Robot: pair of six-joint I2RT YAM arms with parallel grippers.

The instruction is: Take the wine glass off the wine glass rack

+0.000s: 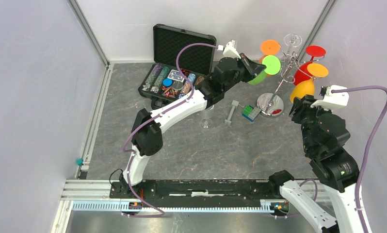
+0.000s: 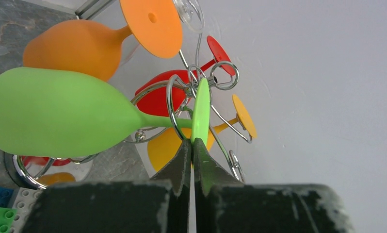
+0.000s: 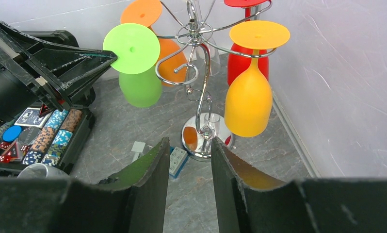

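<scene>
The chrome wine glass rack (image 1: 281,80) stands at the back right on a round shiny base (image 1: 270,103). Orange, red and yellow (image 1: 305,86) wine glasses hang upside down from its curled arms. My left gripper (image 1: 256,67) is shut on the rim of the green wine glass's foot disc (image 2: 200,110); the stem is already out of the wire loop (image 2: 174,104). The green bowl (image 2: 56,112) hangs to the left. My right gripper (image 3: 187,145) is open and empty, in front of the rack (image 3: 197,73), apart from the yellow glass (image 3: 249,97).
An open black case (image 1: 174,73) with poker chips and cards lies at the back left. A clear glass (image 1: 206,121), a grey piece (image 1: 232,110) and green-blue toy bricks (image 1: 251,112) lie near the rack base. White walls close in behind and on the right.
</scene>
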